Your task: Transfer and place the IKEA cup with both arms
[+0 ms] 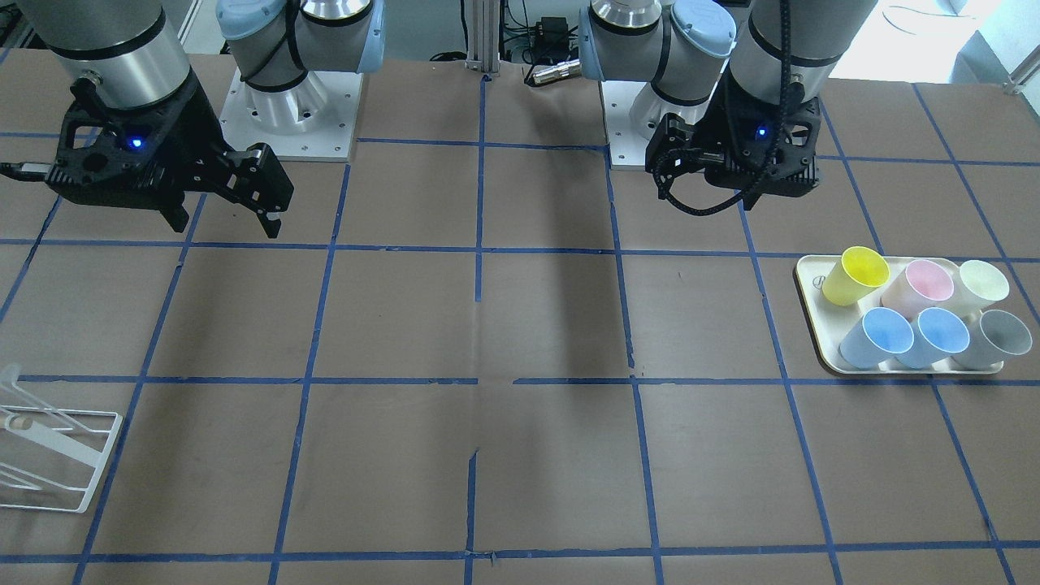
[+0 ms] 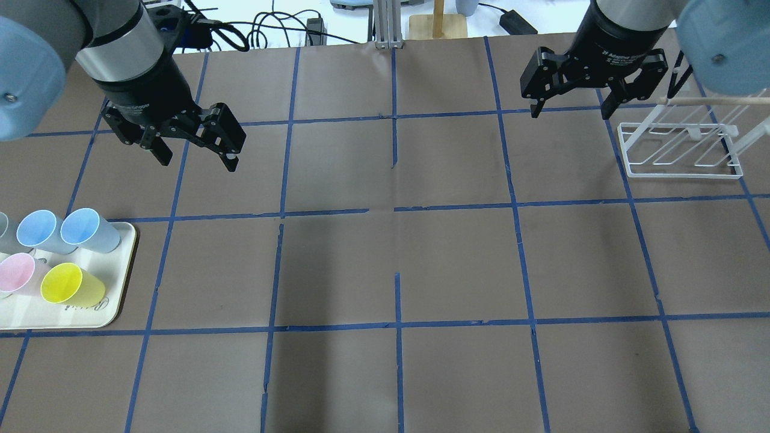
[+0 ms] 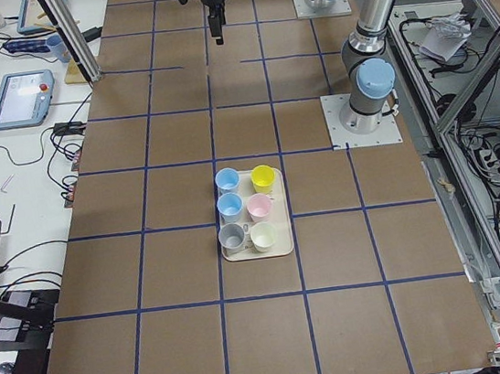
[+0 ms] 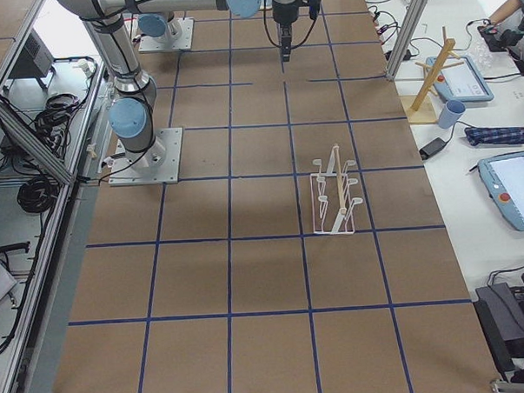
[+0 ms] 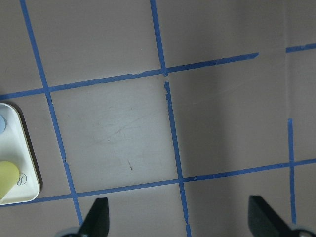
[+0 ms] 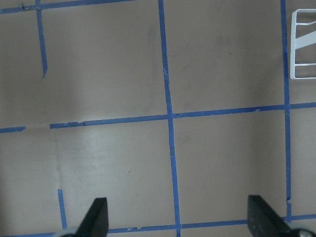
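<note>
Two identical pale blue IKEA cups [image 1: 877, 337] [image 1: 936, 337] stand side by side on a cream tray [image 1: 812, 325]. In the overhead view they [image 2: 36, 231] [image 2: 87, 228] are at the far left edge. My left gripper [image 2: 197, 161] hangs open and empty above the table, beyond the tray and towards the table's middle. It also shows in the front view [image 1: 735, 183]. Its wrist view [image 5: 180, 219] shows the tray's corner [image 5: 19, 192] at the left. My right gripper [image 2: 570, 112] [image 1: 225, 226] is open and empty over the far right part of the table.
The tray also holds a yellow cup [image 1: 853, 275], a pink cup [image 1: 922, 286], a cream cup [image 1: 981, 284] and a grey cup [image 1: 999, 337]. A white wire rack [image 2: 680, 150] [image 1: 49, 455] stands by the right gripper. Blue tape lines grid the brown table.
</note>
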